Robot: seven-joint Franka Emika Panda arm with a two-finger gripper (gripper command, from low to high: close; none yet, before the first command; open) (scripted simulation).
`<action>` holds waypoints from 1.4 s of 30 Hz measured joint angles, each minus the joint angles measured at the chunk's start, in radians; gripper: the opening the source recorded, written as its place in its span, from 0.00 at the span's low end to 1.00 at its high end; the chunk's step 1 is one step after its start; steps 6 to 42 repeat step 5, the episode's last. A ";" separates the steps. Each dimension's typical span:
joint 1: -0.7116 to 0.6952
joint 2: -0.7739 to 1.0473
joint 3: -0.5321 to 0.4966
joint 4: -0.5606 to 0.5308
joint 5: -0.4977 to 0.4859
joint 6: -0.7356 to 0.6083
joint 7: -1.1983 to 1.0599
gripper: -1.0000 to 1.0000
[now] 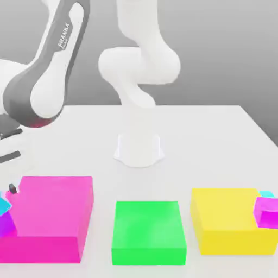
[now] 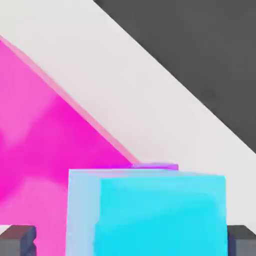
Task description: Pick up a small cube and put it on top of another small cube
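Gripper [image 2: 131, 241] jaws are wide apart, with the cyan cube [image 2: 162, 215] between them. There's a clear gap on one side, so it's not clamped; can't really tell if the other finger brushes it. In the exterior view, the cyan cube looks to be sitting on the purple cube [image 1: 6, 224], over at the left by the pink block [image 1: 51, 209].

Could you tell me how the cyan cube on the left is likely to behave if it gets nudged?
The cyan cube looks rigid, with crisp edges. Its flat faces suggest sliding or tipping, not rolling.
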 joint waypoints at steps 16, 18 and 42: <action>0.014 -0.108 -0.020 0.028 -0.083 -0.120 0.058 1.00; 0.014 -0.108 -0.020 0.028 -0.083 -0.120 0.058 1.00; 0.014 -0.108 -0.020 0.028 -0.083 -0.120 0.058 1.00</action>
